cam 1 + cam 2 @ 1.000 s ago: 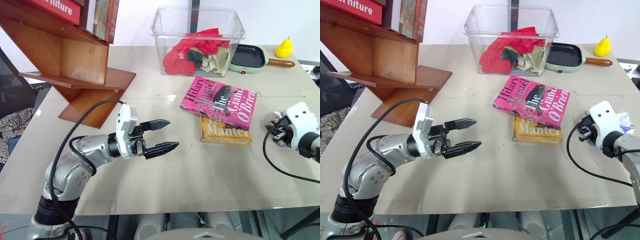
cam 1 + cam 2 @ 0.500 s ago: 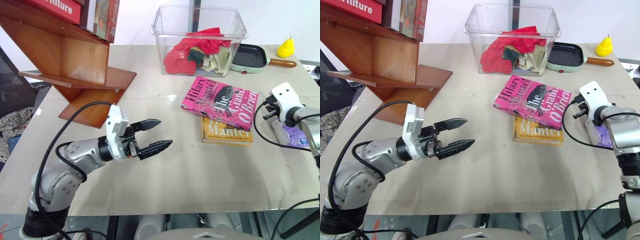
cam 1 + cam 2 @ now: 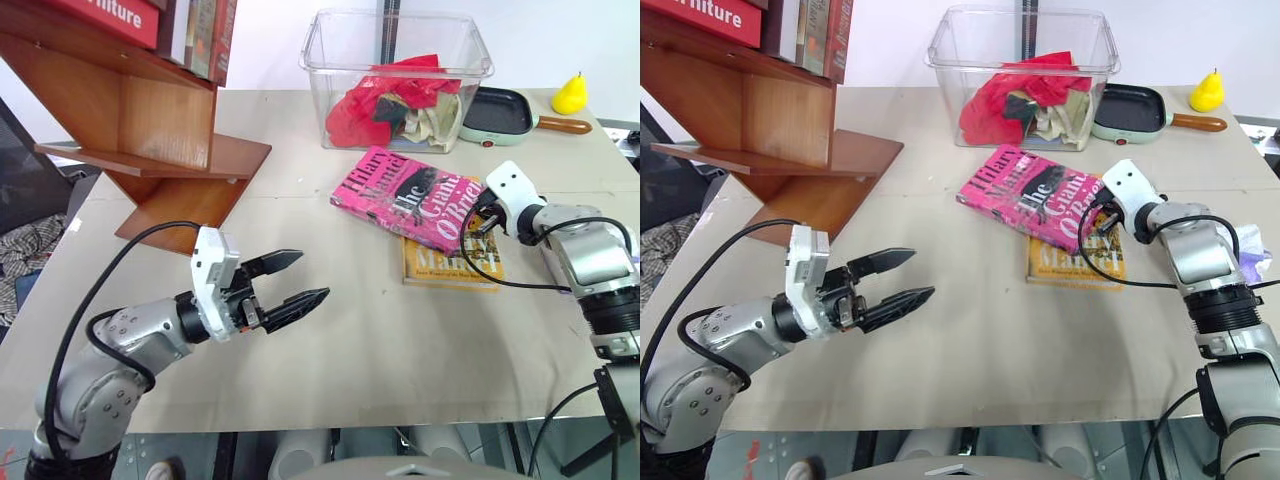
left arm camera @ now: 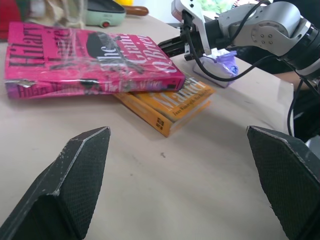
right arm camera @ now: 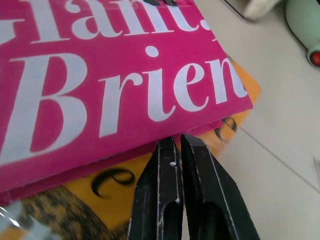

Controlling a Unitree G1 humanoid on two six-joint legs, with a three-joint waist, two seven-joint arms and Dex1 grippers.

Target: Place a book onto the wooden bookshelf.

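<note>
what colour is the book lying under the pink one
Yellow-orange, with dark lettering: the lower book under the pink book. The left wrist view shows it best.

The room is bright and evenly lit, with soft, faint shadows under things on the pale beige desk [image 3: 330,390]. Glare streaks the plastic film on the hot-pink paperback book [image 4: 90,60] and shines off the glossy reddish-brown wooden bookshelf [image 3: 150,130]. Up close, the black fingers [image 4: 75,185] of the left gripper [image 4: 180,185] look soft, and the far background washes out white.
</note>
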